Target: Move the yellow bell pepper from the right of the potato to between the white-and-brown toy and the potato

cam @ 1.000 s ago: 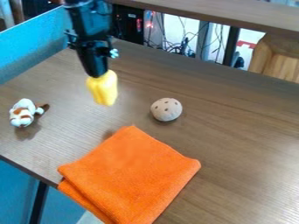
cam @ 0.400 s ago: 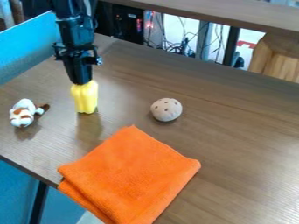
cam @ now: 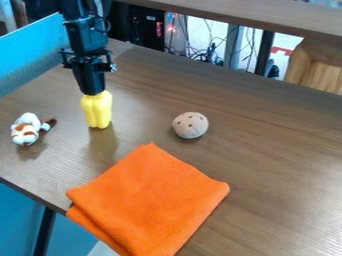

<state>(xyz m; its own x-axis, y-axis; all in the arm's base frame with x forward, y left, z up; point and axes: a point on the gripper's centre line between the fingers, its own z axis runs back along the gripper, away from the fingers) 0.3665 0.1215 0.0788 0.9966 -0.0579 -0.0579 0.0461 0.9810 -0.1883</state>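
Observation:
The black gripper [cam: 93, 93] hangs down at the upper left of the camera view, shut on the top of a yellow pepper-shaped object [cam: 97, 111]. The yellow object is upright, with its lower end close to the tabletop; whether it touches the wood I cannot tell. To its left lies a small white and brown plush toy [cam: 27, 129]. A pale ball with dark holes [cam: 190, 125] rests to the right of the gripper. Below them, a folded orange cloth [cam: 150, 200] lies near the table's front left edge.
The brown wooden table [cam: 267, 145] spreads to the right. A blue panel [cam: 40, 50] runs along its far left side. Behind the table are cables [cam: 200, 52], a raised wooden ledge [cam: 247, 17] and a wooden block [cam: 317, 67].
The gripper has moved left and down with the yellow object, which is now more upright. In the last half second it has barely shifted. The toy, ball and cloth stay put.

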